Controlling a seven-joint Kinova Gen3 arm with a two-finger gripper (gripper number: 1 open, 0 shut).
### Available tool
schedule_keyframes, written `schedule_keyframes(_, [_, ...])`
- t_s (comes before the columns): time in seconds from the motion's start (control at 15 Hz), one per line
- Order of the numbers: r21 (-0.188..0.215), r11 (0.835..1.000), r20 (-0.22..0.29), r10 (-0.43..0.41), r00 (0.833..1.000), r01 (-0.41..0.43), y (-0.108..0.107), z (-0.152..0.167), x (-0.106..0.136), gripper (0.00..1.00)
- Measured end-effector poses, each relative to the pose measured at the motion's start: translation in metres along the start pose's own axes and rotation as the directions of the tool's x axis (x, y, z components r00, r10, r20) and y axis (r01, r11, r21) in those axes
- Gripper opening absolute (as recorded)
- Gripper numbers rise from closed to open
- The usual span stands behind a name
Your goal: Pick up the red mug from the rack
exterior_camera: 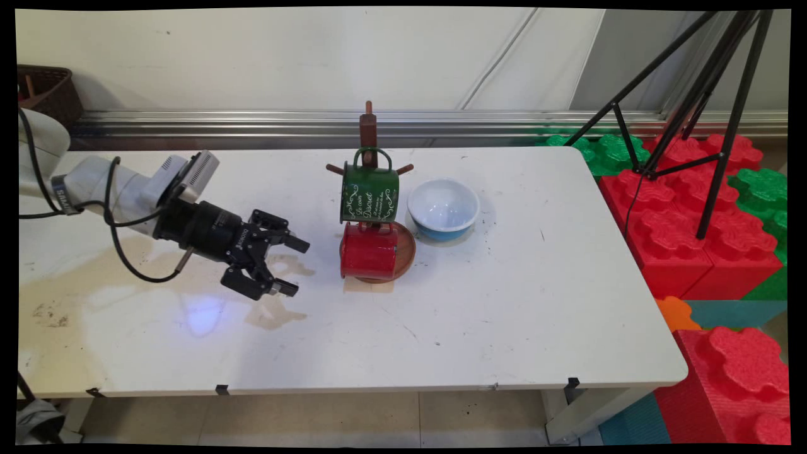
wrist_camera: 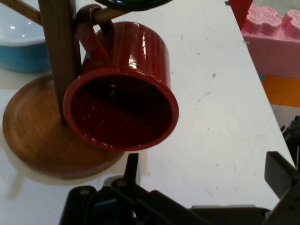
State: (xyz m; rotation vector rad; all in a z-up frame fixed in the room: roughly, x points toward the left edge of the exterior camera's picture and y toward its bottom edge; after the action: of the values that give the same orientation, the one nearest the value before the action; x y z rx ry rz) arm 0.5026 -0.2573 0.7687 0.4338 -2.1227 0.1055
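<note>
i see bare table (exterior_camera: 479,315) between my gripper (exterior_camera: 291,267) and the red mug (exterior_camera: 369,251), nothing in that gap. the mug hangs on the wooden mug stand (exterior_camera: 368,135), mouth toward me, green mug (exterior_camera: 370,192) right above it, so little room overhead. blue bowl (exterior_camera: 443,209) sits just beside the stand's base on the far side. front and right of the table lie open.

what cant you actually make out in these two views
- Green mug, hand view: cut off by the top edge; only a sliver of its rim shows.
- Mug tree, main view: the mugs hide its lower post; the red mug covers part of the base.
- Blue bowl, hand view: cut off by the left edge.
- Gripper, hand view: linkage cut off by the bottom edge.
</note>
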Motion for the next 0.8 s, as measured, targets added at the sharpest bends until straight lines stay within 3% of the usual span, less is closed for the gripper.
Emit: schedule_keyframes(0.8, [0.020,0.997,-0.069,-0.071,0.995,0.073,-0.006,0.036,0.005,1.00])
